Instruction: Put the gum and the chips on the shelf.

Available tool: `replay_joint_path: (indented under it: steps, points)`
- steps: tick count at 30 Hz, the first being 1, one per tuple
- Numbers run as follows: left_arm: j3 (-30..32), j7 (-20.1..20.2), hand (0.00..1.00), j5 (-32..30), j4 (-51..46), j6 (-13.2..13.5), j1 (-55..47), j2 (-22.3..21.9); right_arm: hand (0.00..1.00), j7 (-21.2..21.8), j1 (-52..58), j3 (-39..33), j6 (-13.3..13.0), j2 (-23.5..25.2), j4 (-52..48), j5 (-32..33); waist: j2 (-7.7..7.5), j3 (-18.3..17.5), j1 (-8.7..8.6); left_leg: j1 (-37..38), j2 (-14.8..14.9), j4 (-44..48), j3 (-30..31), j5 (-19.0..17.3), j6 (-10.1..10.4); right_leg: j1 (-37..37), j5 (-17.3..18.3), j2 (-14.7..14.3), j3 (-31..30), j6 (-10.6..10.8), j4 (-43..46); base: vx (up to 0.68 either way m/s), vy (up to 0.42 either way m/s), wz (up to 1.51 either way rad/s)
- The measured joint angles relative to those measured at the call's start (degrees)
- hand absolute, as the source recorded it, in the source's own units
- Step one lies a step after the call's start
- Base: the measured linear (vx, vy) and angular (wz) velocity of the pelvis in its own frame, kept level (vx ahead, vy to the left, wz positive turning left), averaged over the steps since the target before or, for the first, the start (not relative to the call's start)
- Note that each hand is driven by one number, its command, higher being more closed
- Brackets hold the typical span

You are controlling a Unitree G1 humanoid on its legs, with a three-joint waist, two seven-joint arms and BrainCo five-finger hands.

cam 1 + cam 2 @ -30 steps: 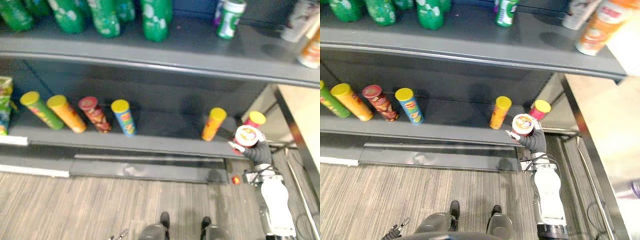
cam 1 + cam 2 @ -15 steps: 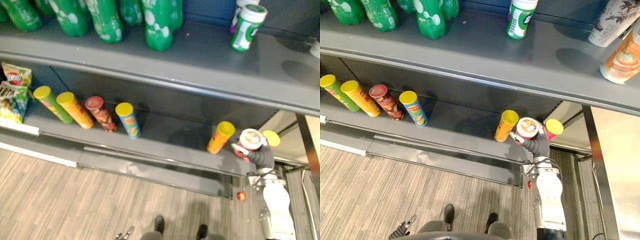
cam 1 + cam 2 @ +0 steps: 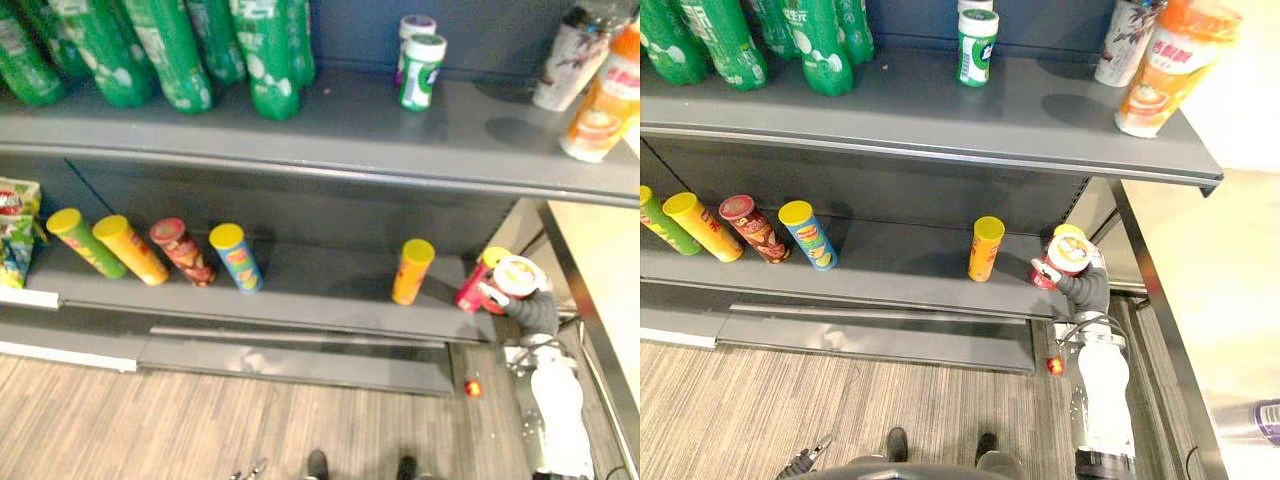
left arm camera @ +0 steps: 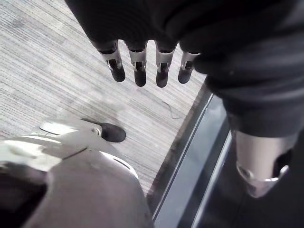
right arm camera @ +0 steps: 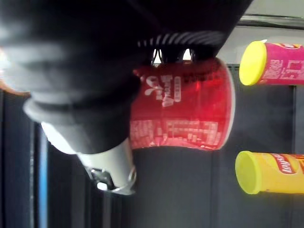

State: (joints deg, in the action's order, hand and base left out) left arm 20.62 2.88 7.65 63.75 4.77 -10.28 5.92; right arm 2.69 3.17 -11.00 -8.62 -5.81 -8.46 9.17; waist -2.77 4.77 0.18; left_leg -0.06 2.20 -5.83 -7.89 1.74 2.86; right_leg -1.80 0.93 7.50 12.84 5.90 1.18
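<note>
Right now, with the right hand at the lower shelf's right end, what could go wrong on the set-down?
1. The right hand holds the red cup close beside the pink can; lowering it could knock that can over.
2. The spot is at the right end of the lower shelf, near its front edge; a cup released there may tip off.
3. The orange can stands on the other side, so there is little room to correct.

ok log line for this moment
right hand: shut on red cup | cup: at right end of lower shelf, beside pink can | left hand: open, idle over floor
</note>
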Motion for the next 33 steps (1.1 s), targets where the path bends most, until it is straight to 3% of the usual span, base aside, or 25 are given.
replay_joint_path:
  steps: [9,14,23,28,33]
  points:
    - [0.07,0.07,0.00,-1.76,0.23,-0.37,-1.01,0.37,1.00,0.40,-3.81,-2.37,0.63,-3.88,-5.00,3.72,-1.36,-1.12,-0.35,1.35,0.75,-0.01,-3.87,-0.14,0.20,-0.08,-1.80,-1.05,-3.71,-0.60,-1.12,-0.01,0.002,-0.21]
    - [0.06,0.36,0.00,-1.87,0.81,-0.40,-1.09,0.58,1.00,1.48,-5.48,-3.81,0.99,-7.42,-7.94,6.72,-1.38,-1.77,-1.47,1.58,1.11,-0.01,-4.27,-0.08,0.13,-0.08,-1.97,-1.45,-4.08,-0.84,-1.19,0.01,-0.012,-0.06]
    - [-0.55,0.87,0.00,-3.11,1.77,-0.48,-1.06,0.93,1.00,1.49,-11.57,-4.31,0.99,-13.01,-10.39,7.84,-1.56,-2.43,-1.63,2.46,1.51,-0.02,-5.61,-0.15,0.23,0.03,-2.23,-1.92,-5.37,-1.03,-1.20,0.00,-0.008,-0.08]
    - [-1.78,0.90,0.00,-3.93,1.85,-0.79,-1.27,1.24,1.00,0.89,-21.19,0.10,1.43,-17.50,-5.10,10.86,-1.59,-2.72,-1.49,3.08,1.50,-0.05,-5.67,0.00,0.09,0.51,-2.44,-1.93,-5.60,-1.09,-1.21,0.00,0.001,-0.02]
    - [-3.76,0.89,0.00,-3.91,1.88,-2.11,-1.24,1.85,1.00,0.00,-33.47,9.36,4.85,-21.74,4.33,16.75,-1.76,-2.98,-0.42,3.23,1.56,-0.05,-5.86,-0.06,0.31,1.03,-3.05,-2.09,-5.93,-1.08,-2.22,0.00,0.000,-0.02]
